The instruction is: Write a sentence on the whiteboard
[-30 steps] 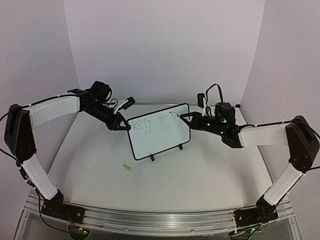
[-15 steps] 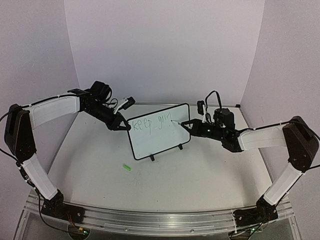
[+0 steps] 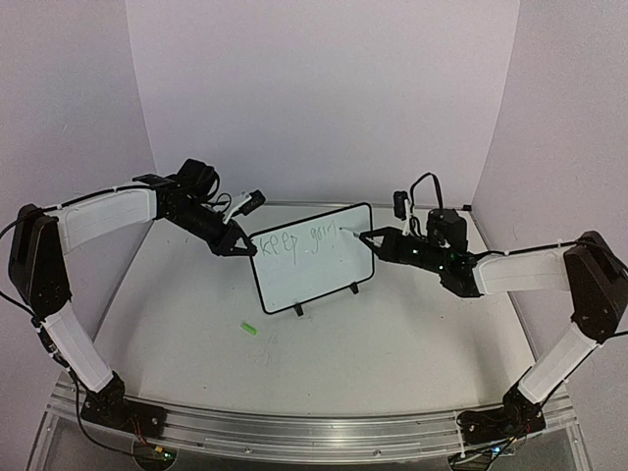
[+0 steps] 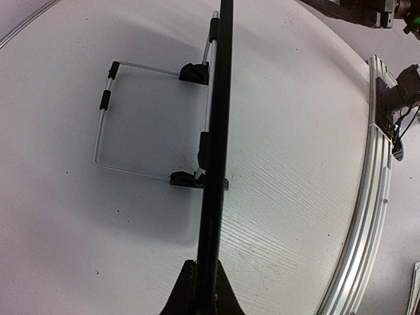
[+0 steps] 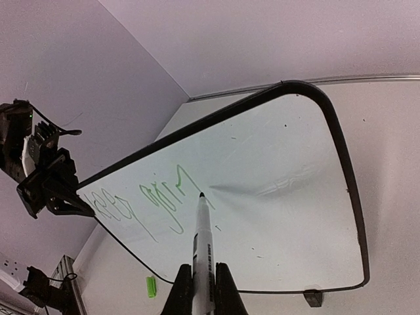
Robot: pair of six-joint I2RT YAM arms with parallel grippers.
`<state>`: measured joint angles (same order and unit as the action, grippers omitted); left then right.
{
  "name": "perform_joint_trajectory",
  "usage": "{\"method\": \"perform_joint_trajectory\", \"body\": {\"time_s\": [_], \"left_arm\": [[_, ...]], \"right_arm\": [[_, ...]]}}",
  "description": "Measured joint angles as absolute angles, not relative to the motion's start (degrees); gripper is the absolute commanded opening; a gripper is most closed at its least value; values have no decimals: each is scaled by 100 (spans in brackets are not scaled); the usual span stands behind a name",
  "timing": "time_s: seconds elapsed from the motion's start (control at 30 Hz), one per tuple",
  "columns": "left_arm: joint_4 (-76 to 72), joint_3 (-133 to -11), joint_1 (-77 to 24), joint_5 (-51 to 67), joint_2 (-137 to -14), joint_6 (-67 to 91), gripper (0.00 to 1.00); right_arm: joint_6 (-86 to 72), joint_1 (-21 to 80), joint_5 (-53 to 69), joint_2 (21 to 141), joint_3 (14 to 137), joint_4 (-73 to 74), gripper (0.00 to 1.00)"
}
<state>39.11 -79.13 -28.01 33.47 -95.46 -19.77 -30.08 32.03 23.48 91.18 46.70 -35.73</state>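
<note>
The whiteboard (image 3: 316, 277) stands upright on its black feet at the table's middle. Green writing (image 3: 294, 242) on its top line reads about "keep goin". My left gripper (image 3: 238, 247) is shut on the board's left edge, which shows edge-on in the left wrist view (image 4: 216, 131) between my fingers (image 4: 202, 292). My right gripper (image 3: 373, 238) is shut on a white marker (image 5: 201, 244). The marker's tip is just off the end of the last green stroke (image 5: 167, 197) on the board (image 5: 282, 164).
A green marker cap (image 3: 249, 329) lies on the table in front of the board, also in the right wrist view (image 5: 151, 286). The board's wire stand (image 4: 105, 121) props it from behind. An aluminium rail (image 3: 314, 432) runs along the near edge.
The green writing has grown by a letter or two after "go". My right gripper has shifted the marker slightly right along the top line. The left arm has not moved.
</note>
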Motion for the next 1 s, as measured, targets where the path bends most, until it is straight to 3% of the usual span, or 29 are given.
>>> {"method": "perform_joint_trajectory", "body": {"time_s": [1.0], "left_arm": [[3913, -7913, -2801, 3350, -9546, -1970, 0]], "right_arm": [[-3218, 2928, 2960, 9496, 4923, -3897, 0]]}}
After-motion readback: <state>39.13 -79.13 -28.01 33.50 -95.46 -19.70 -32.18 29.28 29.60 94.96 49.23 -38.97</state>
